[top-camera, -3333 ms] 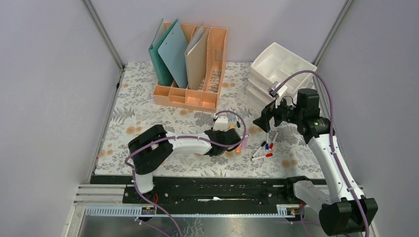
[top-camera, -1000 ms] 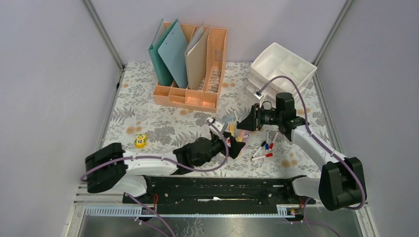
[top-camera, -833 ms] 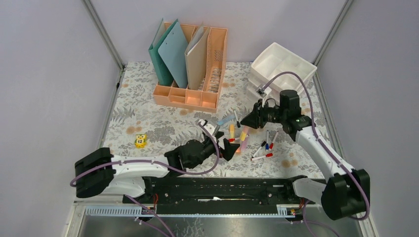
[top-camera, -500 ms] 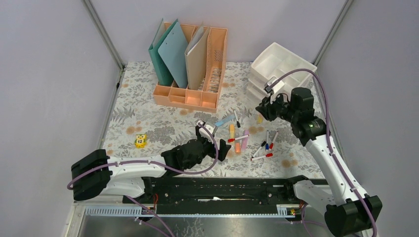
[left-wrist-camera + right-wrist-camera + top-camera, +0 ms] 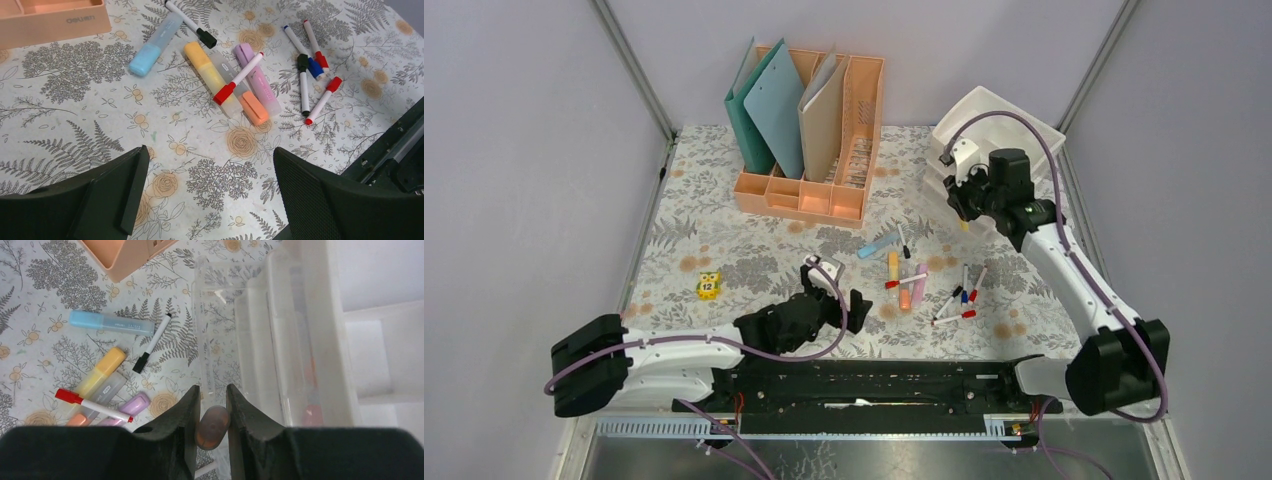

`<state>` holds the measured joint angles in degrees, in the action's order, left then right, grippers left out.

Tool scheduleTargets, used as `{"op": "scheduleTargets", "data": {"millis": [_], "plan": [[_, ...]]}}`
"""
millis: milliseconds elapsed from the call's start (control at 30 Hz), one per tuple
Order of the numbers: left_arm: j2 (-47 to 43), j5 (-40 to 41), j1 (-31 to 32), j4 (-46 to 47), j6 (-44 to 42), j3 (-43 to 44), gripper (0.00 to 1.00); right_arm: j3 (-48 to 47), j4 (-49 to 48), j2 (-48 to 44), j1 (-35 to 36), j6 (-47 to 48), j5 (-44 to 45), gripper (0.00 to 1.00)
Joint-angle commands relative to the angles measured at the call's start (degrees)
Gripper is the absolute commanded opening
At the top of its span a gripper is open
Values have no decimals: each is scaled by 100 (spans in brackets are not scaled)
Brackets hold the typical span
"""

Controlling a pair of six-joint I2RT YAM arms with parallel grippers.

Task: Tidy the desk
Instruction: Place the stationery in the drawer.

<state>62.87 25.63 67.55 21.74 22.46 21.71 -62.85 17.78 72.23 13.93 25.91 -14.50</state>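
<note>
the desk (image 5: 724,250) wears white-grey cloth printed with grey ferns, orange flowers.

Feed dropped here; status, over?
Left gripper open, empty. Right gripper shut on orange marker by white drawers. Desk: markers lying loose. Nothing blocking.

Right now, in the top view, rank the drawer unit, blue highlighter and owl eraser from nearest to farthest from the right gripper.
1. white drawer unit, beside the right gripper, back right.
2. blue highlighter, centre.
3. yellow owl eraser, far left.
</note>
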Motion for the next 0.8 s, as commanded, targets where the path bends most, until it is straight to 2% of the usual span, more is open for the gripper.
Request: {"op": "scheduleTargets", "data": {"millis": [0, 267, 600, 767], "plan": [[-425, 210, -22, 85, 91, -156, 99, -315, -16, 383, -21, 115, 135, 4], [-733, 271, -57, 94, 144, -408, 99, -212, -16, 673, -14, 115, 135, 4], [-601, 71, -75, 180, 158, -373, 99, -358, -16, 772, -14, 115, 135, 4], [-420, -91, -138, 284, 284, -302, 99, -720, -16, 600, -15, 115, 135, 4]]}}
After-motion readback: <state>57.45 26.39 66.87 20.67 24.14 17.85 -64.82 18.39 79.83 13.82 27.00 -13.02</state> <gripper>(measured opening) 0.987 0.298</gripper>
